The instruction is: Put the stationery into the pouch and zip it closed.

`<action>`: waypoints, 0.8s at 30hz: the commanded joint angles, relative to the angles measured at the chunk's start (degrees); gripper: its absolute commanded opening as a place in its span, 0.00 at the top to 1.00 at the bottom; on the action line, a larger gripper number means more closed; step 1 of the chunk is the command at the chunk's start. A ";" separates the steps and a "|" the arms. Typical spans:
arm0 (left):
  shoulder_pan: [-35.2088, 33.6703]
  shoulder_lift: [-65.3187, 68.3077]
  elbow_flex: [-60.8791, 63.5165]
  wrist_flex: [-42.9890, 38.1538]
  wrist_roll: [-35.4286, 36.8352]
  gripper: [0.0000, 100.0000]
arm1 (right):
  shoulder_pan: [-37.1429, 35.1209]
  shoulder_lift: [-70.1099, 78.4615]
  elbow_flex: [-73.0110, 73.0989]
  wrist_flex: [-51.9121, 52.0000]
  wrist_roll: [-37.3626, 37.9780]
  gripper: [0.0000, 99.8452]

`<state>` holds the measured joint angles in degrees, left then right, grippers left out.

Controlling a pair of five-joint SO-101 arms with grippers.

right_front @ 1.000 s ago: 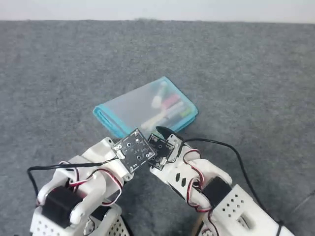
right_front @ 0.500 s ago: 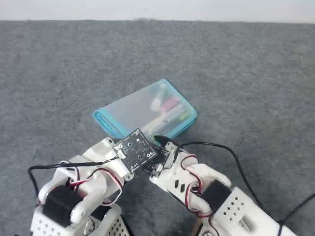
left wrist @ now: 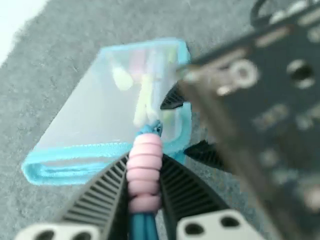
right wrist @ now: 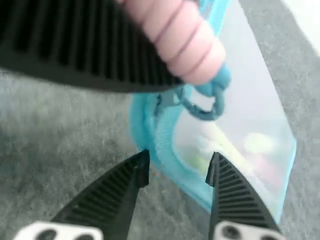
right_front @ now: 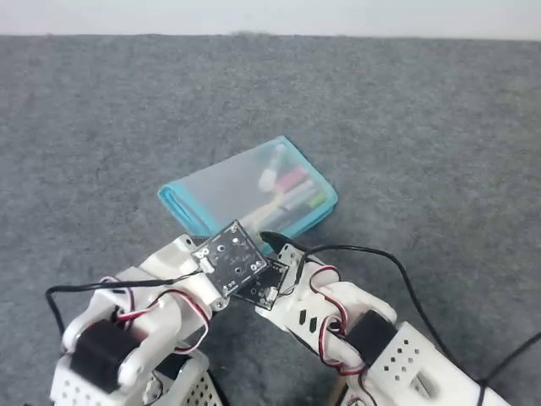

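Obs: the left pincer [left wrist: 143,158] has its jaws drawn narrow and clamped on the pink ribbed zip pull [left wrist: 145,175], with a teal cord running back between the fingers. The pouch [left wrist: 100,115] lies flat on the grey table cover [right_front: 406,110] directly ahead of the tips, and the pull's teal ring [right wrist: 205,107] hangs at the pouch's near edge. The right pincer [right wrist: 179,157] stands wide and grips nothing, one tip on each side of the pouch's teal-bound near edge, close beside the left pincer. The stationery [right_front: 287,188], in pink, green and white pieces, sits inside the translucent pouch, beyond both pincers' tips.
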<state>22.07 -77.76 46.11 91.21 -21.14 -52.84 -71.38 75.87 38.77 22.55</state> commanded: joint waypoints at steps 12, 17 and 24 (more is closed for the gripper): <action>0.70 0.70 -9.45 0.26 4.75 0.99 | -0.75 0.13 -0.70 -4.70 3.60 0.79; 2.02 0.62 -9.54 2.55 4.57 0.99 | 3.03 0.75 -0.70 -13.14 3.87 0.79; 6.86 0.44 -9.71 3.78 4.84 0.99 | 4.18 0.75 -0.44 -15.16 3.87 0.81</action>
<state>27.52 -78.29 39.52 94.64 -17.54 -49.76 -70.51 76.31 25.32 25.45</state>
